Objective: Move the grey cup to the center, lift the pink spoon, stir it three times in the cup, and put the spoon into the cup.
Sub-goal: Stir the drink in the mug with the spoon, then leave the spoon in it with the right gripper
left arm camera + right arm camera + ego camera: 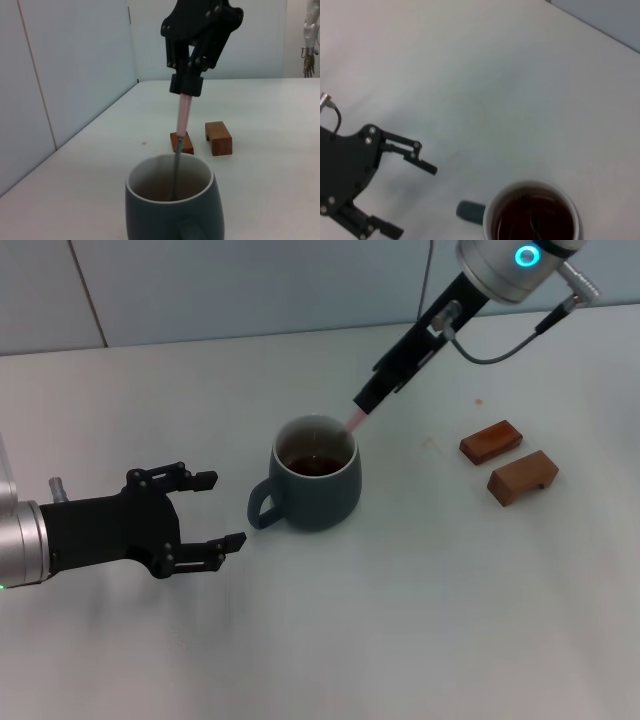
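The white table (pixel 420 640) lies bare across the lower half of the head view. The left gripper (pixel 218 510), at lower left, hangs with fingers spread wide, apart from the handle of the grey cup (pixel 318 495), which stands mid-frame holding dark brown liquid. The right gripper (pixel 368 400), reaching down from the upper right, has its fingers clamped on the handle of the pink spoon (pixel 354 420), its bowl end down inside the cup. Two wooden blocks (pixel 508 460) sit at right. The left wrist view shows the spoon's grey neck entering the cup; the head view hides it.
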Available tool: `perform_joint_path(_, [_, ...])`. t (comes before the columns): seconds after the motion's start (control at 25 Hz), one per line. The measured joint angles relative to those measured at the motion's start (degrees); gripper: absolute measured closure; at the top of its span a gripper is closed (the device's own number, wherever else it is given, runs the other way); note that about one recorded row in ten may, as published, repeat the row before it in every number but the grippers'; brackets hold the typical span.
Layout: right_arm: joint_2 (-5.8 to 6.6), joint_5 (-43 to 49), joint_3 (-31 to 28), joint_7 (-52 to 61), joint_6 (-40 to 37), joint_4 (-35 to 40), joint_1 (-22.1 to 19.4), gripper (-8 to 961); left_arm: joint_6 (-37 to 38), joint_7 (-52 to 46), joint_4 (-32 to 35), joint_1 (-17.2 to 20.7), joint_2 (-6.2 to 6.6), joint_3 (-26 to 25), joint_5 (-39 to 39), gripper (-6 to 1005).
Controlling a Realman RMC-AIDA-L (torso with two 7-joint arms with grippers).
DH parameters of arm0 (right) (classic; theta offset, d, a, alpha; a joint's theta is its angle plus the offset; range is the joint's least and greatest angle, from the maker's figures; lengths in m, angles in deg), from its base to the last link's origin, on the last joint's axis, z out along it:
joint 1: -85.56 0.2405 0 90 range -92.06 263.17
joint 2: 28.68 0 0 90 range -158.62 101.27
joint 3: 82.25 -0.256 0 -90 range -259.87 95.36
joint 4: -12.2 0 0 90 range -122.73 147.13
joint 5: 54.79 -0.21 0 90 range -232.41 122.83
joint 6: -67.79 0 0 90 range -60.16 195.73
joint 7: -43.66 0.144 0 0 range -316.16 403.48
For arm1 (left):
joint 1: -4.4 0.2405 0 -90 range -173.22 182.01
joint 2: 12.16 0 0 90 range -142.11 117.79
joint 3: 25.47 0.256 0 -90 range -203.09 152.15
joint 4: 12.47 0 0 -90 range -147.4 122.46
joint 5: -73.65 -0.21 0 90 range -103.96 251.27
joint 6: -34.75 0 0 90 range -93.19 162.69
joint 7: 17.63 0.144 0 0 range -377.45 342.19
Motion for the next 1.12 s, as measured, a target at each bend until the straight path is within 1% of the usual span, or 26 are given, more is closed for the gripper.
perform_joint_path(0.12, [-0.11, 0.6, 0.0, 0.5, -2.1, 0.0, 0.0, 813, 0.0, 0.0, -0.1, 0.0, 0.0, 0.8, 0.1, 181])
perform_joint_path(0.16, [-0.32, 0.6, -0.1, 0.5, -2.6, 0.0, 0.1, 813, 0.0, 0.0, -0.1, 0.0, 0.01, 1.0, 0.2, 181])
perform_joint_path(0.2, [-0.85, 0.5, -0.2, 0.5, -3.3, 0.4, 0.3, 812, 0.0, 0.0, -0.1, 0.1, -0.03, 1.3, 0.3, 181])
perform_joint_path(0.24, [-0.85, 0.5, -0.2, 0.5, -3.3, 0.4, 0.3, 812, 0.0, 0.0, -0.1, 0.1, -0.03, 1.3, 0.3, 181])
perform_joint_path(0.28, [-1.5, 0.4, -0.2, 0.3, -3.1, 1.1, 0.4, 812, 0.0, 0.0, -0.1, 0.1, -0.05, 1.3, 0.4, 181])
perform_joint_path(0.4, [-1.85, 0.4, -0.1, 0.0, -1.7, 1.4, 0.4, 811, 0.1, -0.1, -0.1, 0.2, -0.07, 1.3, 0.4, 181])
perform_joint_path(0.48, [-1.91, 0.7, -0.1, -0.1, -0.2, 1.3, 0.5, 810, 0.1, -0.1, -0.1, 0.2, -0.09, 1.3, 0.4, 181])
perform_joint_path(0.6, [-1.53, 2.0, -0.1, -0.1, 1.1, 1.3, 0.5, 810, 0.2, -0.1, -0.1, 0.3, -0.09, 1.3, 0.4, 181])
perform_joint_path(0.68, [-0.99, 2.9, -0.1, 0.1, 0.5, 1.4, 0.4, 809, 0.2, -0.1, -0.1, 0.3, -0.09, 1.3, 0.4, 181])
perform_joint_path(0.8, [-0.92, 3.0, -0.1, 0.3, -1.0, 1.4, 0.4, 808, 0.3, 0.0, -0.2, 0.3, -0.12, 1.3, 0.5, 181])
perform_joint_path(0.84, [-0.97, 3.0, -0.1, 0.3, -1.9, 1.5, 0.4, 808, 0.3, 0.0, -0.2, 0.3, -0.12, 1.3, 0.5, 181])
perform_joint_path(0.88, [-1.45, 2.7, -0.2, 0.3, -3.1, 1.9, 0.5, 808, 0.3, 0.0, -0.2, 0.3, -0.12, 1.3, 0.5, 181])
perform_joint_path(0.92, [-1.45, 2.7, -0.2, 0.3, -3.1, 1.9, 0.5, 807, 0.3, 0.0, -0.2, 0.3, -0.15, 1.3, 0.5, 181])
perform_joint_path(0.96, [-2.08, 2.3, -0.2, 0.2, -3.1, 2.8, 0.5, 807, 0.3, 0.0, -0.2, 0.3, -0.15, 1.3, 0.5, 181])
perform_joint_path(1.12, [-2.36, 2.4, -0.1, 0.0, -1.1, 3.3, 0.5, 806, 0.5, -0.1, -0.2, 0.4, -0.26, 1.4, 0.5, 181])
